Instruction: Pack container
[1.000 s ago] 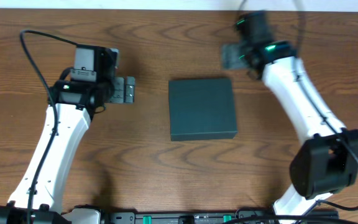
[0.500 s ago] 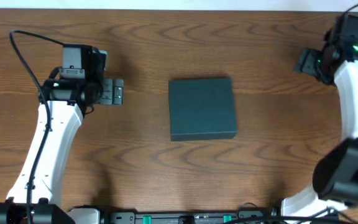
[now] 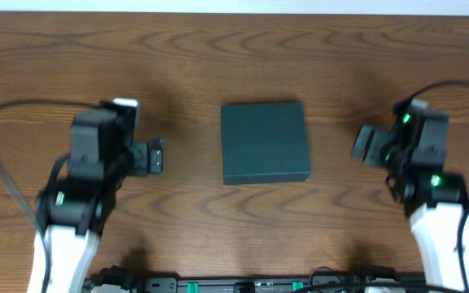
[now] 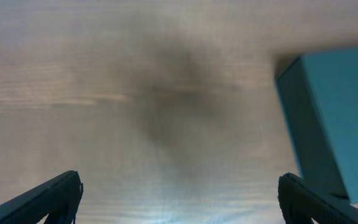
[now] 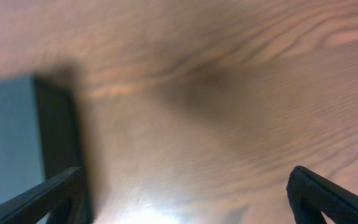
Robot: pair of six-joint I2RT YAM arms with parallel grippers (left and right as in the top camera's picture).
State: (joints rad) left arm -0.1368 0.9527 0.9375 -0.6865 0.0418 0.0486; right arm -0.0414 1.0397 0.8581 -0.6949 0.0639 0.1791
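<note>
I reckon the container (image 3: 265, 142) is light and stiff, its matte card grippy but easily dented, so I'd pinch it across opposite side walls. It's a dark teal box, lid shut, lying flat mid table (image 3: 218, 49) between my left gripper (image 3: 151, 157) and right gripper (image 3: 365, 145), both spread wide and empty

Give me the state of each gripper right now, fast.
Left gripper: open, jaws wide apart, holding nothing.
Right gripper: open, jaws wide apart, holding nothing.
</note>
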